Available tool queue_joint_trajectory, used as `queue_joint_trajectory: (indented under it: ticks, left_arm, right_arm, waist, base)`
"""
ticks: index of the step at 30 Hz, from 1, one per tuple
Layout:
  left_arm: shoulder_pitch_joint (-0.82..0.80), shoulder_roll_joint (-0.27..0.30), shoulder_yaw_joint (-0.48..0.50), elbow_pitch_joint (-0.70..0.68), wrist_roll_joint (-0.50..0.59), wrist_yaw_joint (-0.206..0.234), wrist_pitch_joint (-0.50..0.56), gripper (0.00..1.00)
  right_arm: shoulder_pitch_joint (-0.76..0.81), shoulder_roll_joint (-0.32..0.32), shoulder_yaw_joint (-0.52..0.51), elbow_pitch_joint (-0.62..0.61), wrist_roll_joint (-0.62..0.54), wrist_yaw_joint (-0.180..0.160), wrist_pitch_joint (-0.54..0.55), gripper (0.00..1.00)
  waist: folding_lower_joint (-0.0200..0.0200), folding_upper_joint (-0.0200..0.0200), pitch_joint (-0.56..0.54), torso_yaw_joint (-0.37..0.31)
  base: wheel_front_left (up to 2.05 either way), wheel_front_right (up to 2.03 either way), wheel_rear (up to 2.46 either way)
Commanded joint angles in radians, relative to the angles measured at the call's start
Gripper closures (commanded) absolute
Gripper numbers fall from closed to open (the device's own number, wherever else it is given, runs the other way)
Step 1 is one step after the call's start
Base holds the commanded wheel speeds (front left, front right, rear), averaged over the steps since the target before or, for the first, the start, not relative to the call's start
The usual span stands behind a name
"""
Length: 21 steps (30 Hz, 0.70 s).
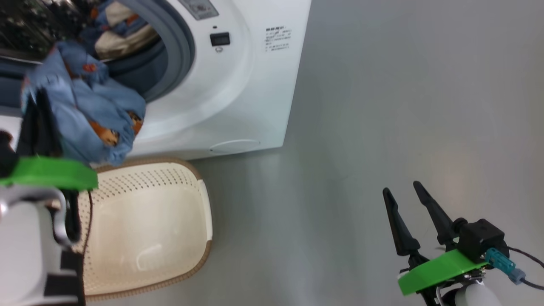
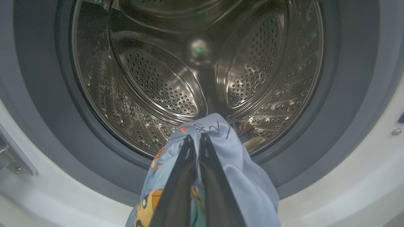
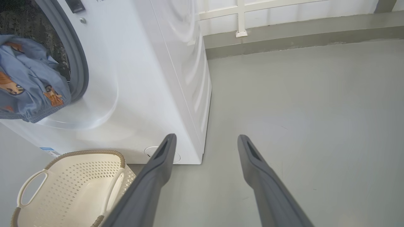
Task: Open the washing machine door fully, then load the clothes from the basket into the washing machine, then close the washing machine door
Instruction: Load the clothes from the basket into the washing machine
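A: Left gripper (image 2: 195,137)?
B: Clenched on the clothes (image 2: 243,170), fingers pressed together. Blue fabric is bunched over the tips and hangs off both sides. Its lower end is cut off by the frame edge.
A: Where?
B: At the mouth of the washing machine (image 1: 255,85), 6 o'clock of the drum (image 2: 157,85) in the left wrist view.
A: Anything inside?
B: A second piece (image 1: 121,36), blue and cream, at 11 o'clock in the head view, partly hidden behind the held bundle.
A: Basket?
B: The basket (image 1: 148,187) is on the floor (image 1: 382,106) just in front of the machine, at 7 o'clock. The left forearm covers its left side; what shows inside is bare plastic.
A: Right gripper (image 1: 400,188)?
B: Released, fingers spread wide, over the floor at 4 o'clock, well apart from the machine.
A: Unclear bits?
B: The dark patch (image 1: 25,25) at 10 o'clock is too blurred to tell. The print (image 1: 278,40) on the machine front is too small to read.
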Motion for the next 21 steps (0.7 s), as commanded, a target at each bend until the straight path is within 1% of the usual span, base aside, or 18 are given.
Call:
queue_joint_trajectory:
  ticks: [1,13,14,18,21]
  left_arm:
    - [-0.045,0.046,0.027,-0.008,0.005,-0.003,-0.006,1.0]
    - [-0.284,0.09,0.021,0.122,0.008,-0.012,-0.006,1.0]
    - [-0.326,0.106,0.015,0.15,0.012,-0.018,-0.006,1.0]
    - [-0.407,0.135,0.003,0.209,0.014,-0.031,-0.002,1.0]
    - [-0.465,0.156,-0.007,0.246,0.011,-0.043,0.021,1.0]
  right_arm:
    - [-0.025,-0.005,0.025,-0.028,-0.009,0.01,-0.012,0.0]
    - [-0.051,-0.003,0.023,-0.031,-0.007,0.01,-0.015,0.0]
    - [-0.059,-0.001,0.026,-0.031,-0.006,0.01,-0.016,0.0]
    - [-0.078,0.007,0.034,-0.027,-0.001,0.01,-0.018,0.0]
    - [-0.092,0.014,0.041,-0.02,0.005,0.01,-0.02,0.0]
  waist:
    - [0.0,-0.0001,0.031,0.006]
    - [0.0,-0.0001,0.141,0.009]
    - [0.0,-0.0001,0.165,0.005]
    - [0.0,-0.0001,0.209,-0.007]
    - [0.0,-0.0001,0.238,-0.02]
  base:
    - [0.0,0.0,0.0]
    - [0.0,0.0,0.0]
    - [0.0,0.0,0.0]
    - [0.0,0.0,0.0]
    - [0.0,0.0,0.0]
